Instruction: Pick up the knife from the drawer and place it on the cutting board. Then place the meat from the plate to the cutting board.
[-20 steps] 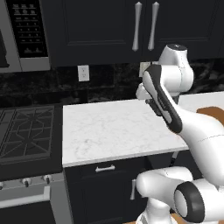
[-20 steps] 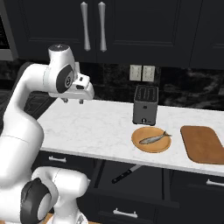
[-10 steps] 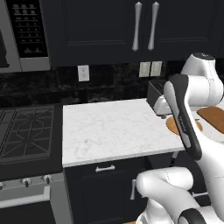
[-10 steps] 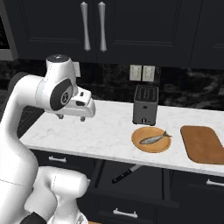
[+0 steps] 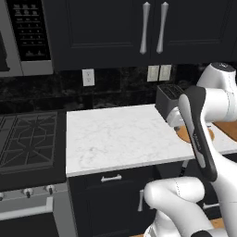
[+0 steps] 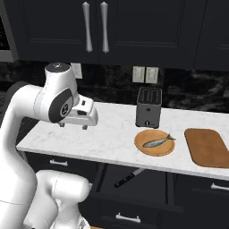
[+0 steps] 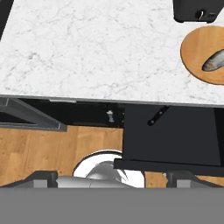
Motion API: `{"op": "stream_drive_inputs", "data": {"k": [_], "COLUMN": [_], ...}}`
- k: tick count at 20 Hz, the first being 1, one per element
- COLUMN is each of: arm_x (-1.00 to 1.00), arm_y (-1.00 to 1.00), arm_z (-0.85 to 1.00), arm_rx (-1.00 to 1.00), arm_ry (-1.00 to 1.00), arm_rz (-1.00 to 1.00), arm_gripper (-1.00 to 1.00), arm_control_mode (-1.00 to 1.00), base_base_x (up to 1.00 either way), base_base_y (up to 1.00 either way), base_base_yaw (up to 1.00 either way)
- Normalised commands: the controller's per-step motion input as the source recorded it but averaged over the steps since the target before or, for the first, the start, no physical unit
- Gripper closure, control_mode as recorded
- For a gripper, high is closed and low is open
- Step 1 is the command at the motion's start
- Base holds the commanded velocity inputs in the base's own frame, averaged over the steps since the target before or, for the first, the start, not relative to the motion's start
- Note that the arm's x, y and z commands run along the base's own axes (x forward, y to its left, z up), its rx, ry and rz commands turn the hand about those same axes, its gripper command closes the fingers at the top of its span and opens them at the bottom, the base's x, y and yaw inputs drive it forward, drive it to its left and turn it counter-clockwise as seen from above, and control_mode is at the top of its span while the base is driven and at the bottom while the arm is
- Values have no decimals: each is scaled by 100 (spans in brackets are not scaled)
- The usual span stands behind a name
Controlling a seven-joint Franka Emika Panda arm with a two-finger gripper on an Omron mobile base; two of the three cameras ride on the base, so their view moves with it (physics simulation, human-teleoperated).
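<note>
The pincer (image 6: 72, 126) is hovering empty in front of the marble counter (image 6: 112, 143), its fingers seemingly standing apart, though that is hard to judge. The knife (image 6: 129, 177) is lying in the open drawer (image 7: 170, 135) below. Beyond, the meat (image 6: 158, 142) is sitting on the plate (image 6: 142, 147) and the cutting board (image 6: 206, 147) is lying bare, so neither step is done.

Open drawer (image 7: 175, 135), unobstructed from above

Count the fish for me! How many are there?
1. The only fish lies on the round plate, in front of the toaster, left of the cutting board.
</note>
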Motion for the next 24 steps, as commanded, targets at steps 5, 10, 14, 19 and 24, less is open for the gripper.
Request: {"op": "stream_drive_inputs", "data": {"k": [5,10,14,19,24], "arm_x": [0,0,0,0,0], "arm_y": [0,0,0,0,0], "arm_z": [0,0,0,0,0], "arm_rx": [0,0,0,0,0], "arm_ry": [0,0,0,0,0], "arm_rz": [0,0,0,0,0], "arm_gripper": [-100,-100,-100,-100,-100], "arm_control_mode": [100,100,100,100,100], "base_base_x": [-34,-38,0,1,-14], "base_base_y": [0,0,-24,-58,-72], "base_base_yaw": [0,0,0,0,8]}}
